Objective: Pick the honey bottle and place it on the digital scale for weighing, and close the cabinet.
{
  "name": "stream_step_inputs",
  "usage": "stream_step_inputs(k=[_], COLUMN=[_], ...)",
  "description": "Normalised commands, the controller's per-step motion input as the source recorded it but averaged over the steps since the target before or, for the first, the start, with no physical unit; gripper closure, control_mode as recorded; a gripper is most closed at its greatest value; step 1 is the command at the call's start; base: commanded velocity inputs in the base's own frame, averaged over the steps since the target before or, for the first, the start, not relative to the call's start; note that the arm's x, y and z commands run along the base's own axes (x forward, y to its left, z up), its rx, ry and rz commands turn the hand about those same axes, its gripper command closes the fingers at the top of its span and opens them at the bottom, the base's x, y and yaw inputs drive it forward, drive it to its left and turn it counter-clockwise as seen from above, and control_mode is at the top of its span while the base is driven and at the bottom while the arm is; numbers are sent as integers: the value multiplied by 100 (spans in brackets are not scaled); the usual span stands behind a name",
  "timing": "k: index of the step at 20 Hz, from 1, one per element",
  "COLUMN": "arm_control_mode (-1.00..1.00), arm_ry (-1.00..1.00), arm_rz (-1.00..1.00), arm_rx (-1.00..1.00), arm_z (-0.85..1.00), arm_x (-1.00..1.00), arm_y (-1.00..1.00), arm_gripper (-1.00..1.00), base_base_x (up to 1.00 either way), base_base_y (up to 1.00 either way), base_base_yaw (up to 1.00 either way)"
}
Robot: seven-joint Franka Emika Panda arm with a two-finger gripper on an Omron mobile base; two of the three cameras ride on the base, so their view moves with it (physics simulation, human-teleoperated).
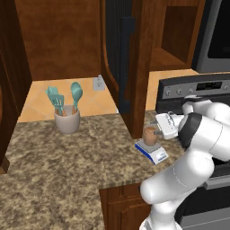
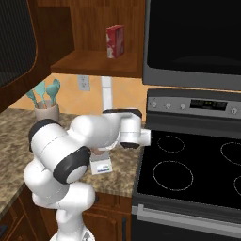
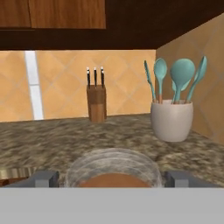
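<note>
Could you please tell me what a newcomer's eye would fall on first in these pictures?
Probably the big white robot arm bending over the speckled granite counter, its end effector level with the small amber-brown honey bottle. That bottle stands on the flat blue-edged digital scale near the black stove. Behind it, the dark reddish-brown wooden cabinet door hangs open, and a beige cup of teal utensils brightens the left of the counter.

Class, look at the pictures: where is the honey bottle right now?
In the left base view the honey bottle stands on the digital scale near the counter's front edge, right of the open cabinet door, with the gripper at its side.
</note>
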Motion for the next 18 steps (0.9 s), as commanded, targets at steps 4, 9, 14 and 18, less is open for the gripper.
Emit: stream_step_inputs(k=[4, 9, 14, 18], arm_control_mode=[-100, -100, -100, -100], arm_ry=[-1, 0, -4, -8], arm_rz=[0, 0, 0, 0], arm_rx=[0, 0, 0, 0], arm_z=[0, 0, 0, 0], arm_x=[0, 0, 0, -1], arm_y=[-4, -6, -18, -20], arm_gripper=[-100, -100, -100, -100], base_base_x=[0, 0, 0, 0], base_base_y=[0, 0, 0, 0], base_base_yaw=[0, 0, 0, 0])
